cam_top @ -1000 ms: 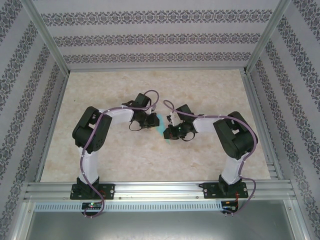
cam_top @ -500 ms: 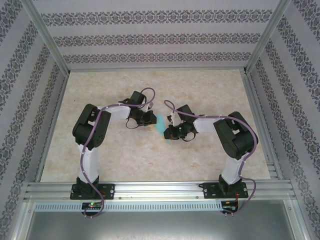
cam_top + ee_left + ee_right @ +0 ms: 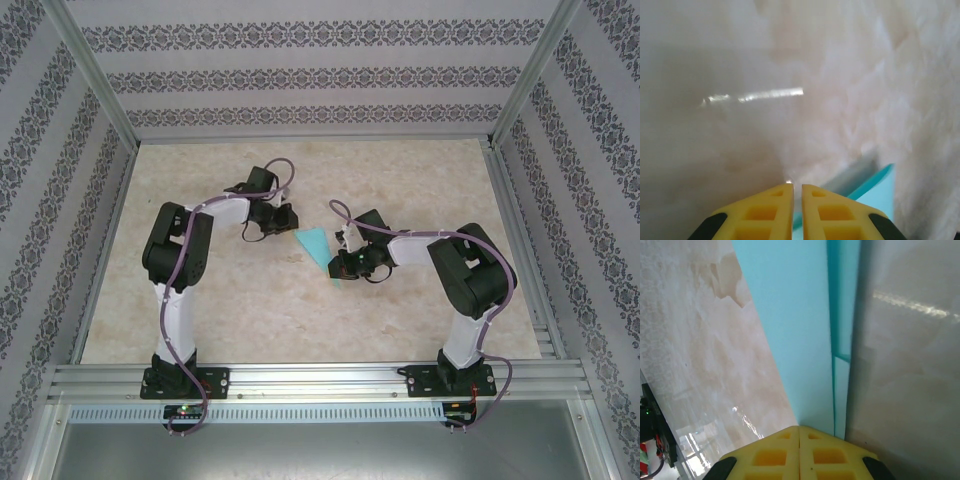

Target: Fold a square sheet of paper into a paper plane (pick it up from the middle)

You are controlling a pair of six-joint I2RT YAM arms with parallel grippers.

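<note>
Pale marbled tabletop (image 3: 200,300) carries the teal paper (image 3: 314,246), folded into a triangle at mid-table between both arms. Its long axis slants from a broad far-left edge to a narrow end at the right gripper (image 3: 340,266), whose fingers are pressed together, pinching it. The left gripper (image 3: 288,218) sits just beside the broad edge, fingers nearly touching, holding nothing.

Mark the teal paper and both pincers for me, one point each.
teal paper (image 3: 314,243), top view, middle of the folded triangle.
left pincer (image 3: 796,186), left wrist view, midway between the yellow fingertips.
right pincer (image 3: 799,427), right wrist view, where the yellow fingertips meet, over the paper.
</note>
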